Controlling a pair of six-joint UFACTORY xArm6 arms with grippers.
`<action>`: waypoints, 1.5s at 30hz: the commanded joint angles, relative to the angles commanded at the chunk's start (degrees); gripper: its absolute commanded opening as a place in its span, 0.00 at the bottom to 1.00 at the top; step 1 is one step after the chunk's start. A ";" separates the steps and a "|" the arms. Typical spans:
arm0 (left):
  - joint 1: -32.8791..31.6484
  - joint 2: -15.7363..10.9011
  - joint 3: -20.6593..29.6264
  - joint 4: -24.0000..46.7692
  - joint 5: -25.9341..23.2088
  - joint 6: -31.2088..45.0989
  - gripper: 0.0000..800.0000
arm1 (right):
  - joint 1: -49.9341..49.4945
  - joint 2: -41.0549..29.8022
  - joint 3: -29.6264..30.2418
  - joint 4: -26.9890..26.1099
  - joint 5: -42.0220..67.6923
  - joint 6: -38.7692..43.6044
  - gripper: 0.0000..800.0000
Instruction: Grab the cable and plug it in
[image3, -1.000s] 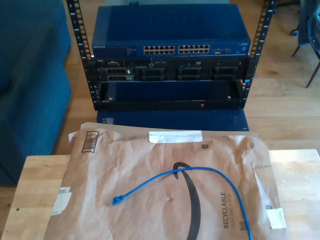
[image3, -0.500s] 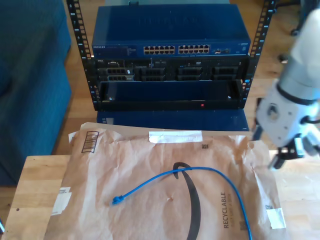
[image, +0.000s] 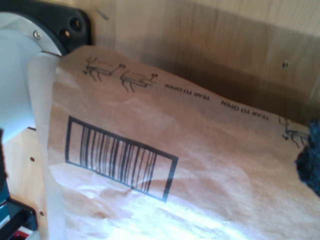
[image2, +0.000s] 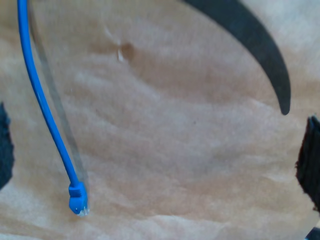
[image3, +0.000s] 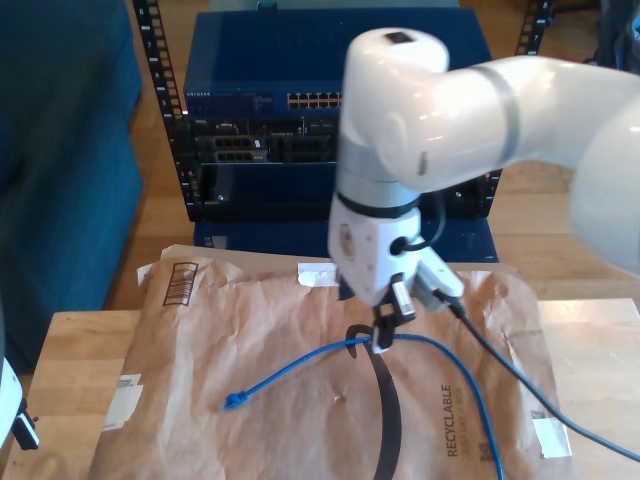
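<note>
One blue Ethernet cable lies on the paper mailer; my second gripper hovers above, fingers spread.

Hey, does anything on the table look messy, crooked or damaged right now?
Mostly tidy. The brown paper mailer lies crumpled and slightly askew over the wooden table, spilling past its far edge. The cable sprawls loosely across it, its plug lying free, unplugged. No damage visible.

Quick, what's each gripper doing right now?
My first gripper: open, holding nothing, above the paper mailer.
My second gripper: open, empty, over the blue Ethernet cable.
</note>
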 joint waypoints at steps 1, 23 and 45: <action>-0.09 0.00 0.00 0.00 0.09 -0.35 1.00 | 0.53 0.88 -0.62 0.00 0.00 0.44 0.99; -0.09 0.53 0.62 -0.35 0.00 -1.49 1.00 | 11.87 11.34 -2.37 0.00 -10.29 8.97 0.98; 0.00 0.62 0.79 -0.35 -0.18 -1.49 1.00 | 13.19 19.08 -2.20 -0.18 -19.52 8.97 0.96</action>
